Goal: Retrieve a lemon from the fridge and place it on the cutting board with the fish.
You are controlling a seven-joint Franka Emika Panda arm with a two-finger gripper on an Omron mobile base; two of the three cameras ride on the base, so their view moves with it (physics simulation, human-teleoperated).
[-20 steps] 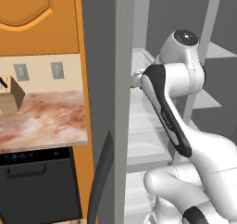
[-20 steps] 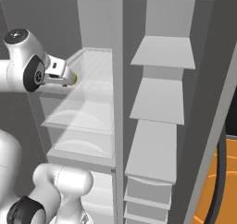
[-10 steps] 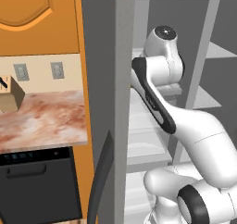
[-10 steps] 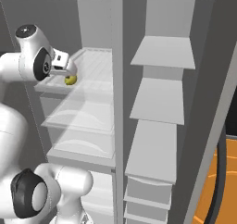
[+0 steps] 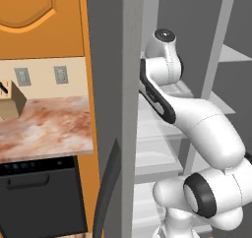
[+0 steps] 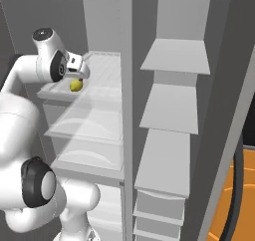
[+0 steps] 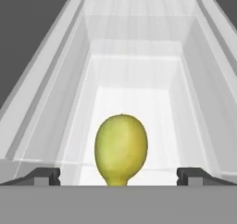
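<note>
While the tall grey two-door fridge (image 6: 130, 31) stands open, the small yellow-green oval lemon (image 7: 121, 149) is seen lying on a white upper shelf (image 6: 102, 80) of its left compartment. The two dark fingers (image 7: 41, 176) are spread wide, at nine and three o'clock of the fruit, and nothing is gripped between them. At twelve o'clock of the lemon the white arm's hand (image 6: 73, 65) is poised.

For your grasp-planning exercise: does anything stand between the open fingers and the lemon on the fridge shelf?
Nothing visible does. In the hand view the lemon lies straight ahead on the white shelf, centred between the two fingers, which stand wide apart. The right base view shows the gripper just above the lemon.
</note>
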